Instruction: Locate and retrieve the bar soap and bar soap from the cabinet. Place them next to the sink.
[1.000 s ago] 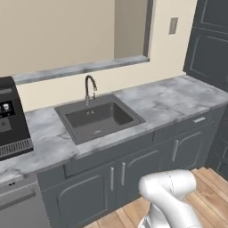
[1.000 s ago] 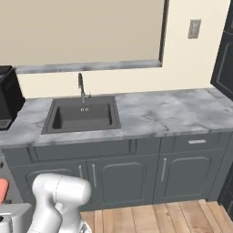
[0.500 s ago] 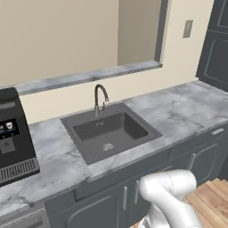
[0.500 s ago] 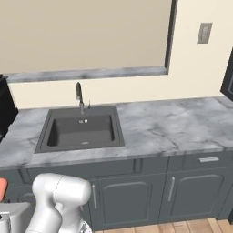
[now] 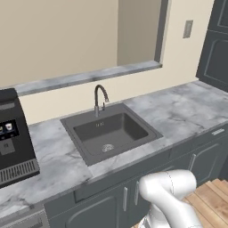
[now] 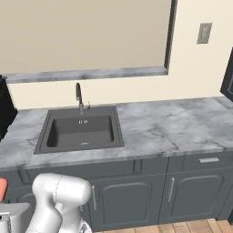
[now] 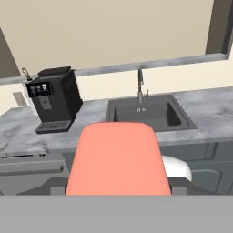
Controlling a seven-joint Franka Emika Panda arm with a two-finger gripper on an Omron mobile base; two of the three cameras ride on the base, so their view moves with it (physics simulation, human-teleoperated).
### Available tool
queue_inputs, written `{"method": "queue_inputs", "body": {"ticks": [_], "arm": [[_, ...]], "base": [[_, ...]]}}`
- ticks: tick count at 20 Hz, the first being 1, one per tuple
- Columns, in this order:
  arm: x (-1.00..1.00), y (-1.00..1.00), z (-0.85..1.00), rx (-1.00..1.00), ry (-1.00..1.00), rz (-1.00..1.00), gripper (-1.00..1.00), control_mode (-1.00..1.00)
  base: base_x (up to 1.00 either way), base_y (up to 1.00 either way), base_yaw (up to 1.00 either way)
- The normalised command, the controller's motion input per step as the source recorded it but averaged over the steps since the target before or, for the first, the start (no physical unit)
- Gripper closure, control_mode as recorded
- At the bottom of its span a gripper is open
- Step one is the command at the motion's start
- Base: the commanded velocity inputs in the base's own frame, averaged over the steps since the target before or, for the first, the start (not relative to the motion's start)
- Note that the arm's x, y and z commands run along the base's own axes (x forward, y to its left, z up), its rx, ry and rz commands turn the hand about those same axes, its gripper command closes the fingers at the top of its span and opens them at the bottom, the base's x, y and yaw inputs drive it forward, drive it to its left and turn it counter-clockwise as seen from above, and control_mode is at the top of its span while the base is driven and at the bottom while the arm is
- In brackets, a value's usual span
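Note:
A flat coral-pink bar soap (image 7: 117, 159) sits large at the bottom of the hand view, between the dark fingers (image 7: 53, 187) of my gripper (image 7: 117, 191), which is shut on it. Its pink edge (image 6: 2, 187) also shows at the left border of the right base view, low in front of the counter. The dark grey sink (image 5: 75, 121) (image 6: 42, 141) (image 7: 178, 119) is set into the marble counter ahead, with its gooseneck faucet (image 5: 99, 95) (image 6: 78, 93) behind the basin. A dark slate-grey cabinet (image 5: 217, 49) stands at the far right.
A black coffee machine (image 5: 13, 138) (image 7: 54, 98) stands on the counter left of the sink. Bare marble counter (image 5: 187, 111) (image 6: 173, 125) stretches right of the basin. Grey base doors and a drawer handle (image 6: 208, 160) lie below, and a wall outlet (image 6: 205, 32) is above.
Both base views have shifted: the base has driven closer to the counter, so the sink looks larger and nearer. The sink and coffee machine themselves have not moved.

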Motion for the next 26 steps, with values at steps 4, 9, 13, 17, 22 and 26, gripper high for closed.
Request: {"method": "queue_inputs", "body": {"ticks": [4,9,13,17,22,26], "arm": [[0.00,0.00,0.00,0.00,0.00,0.00,1.00,1.00],[0.00,0.00,0.00,0.00,0.00,0.00,1.00,1.00],[0.01,0.00,0.00,0.00,0.00,0.00,1.00,-1.00],[0.31,0.13,-0.05,0.00,0.00,-0.05,1.00,-1.00],[0.03,0.69,-0.15,0.00,-0.06,-0.18,1.00,-1.00],[0.00,0.82,-0.27,0.00,-0.02,-0.15,1.00,-1.00]], "base": [[0.09,0.00,0.01],[0.03,0.00,0.00],[0.00,0.00,0.00],[0.00,0.00,0.00],[0.00,0.00,0.00],[0.00,0.00,0.00]]}}
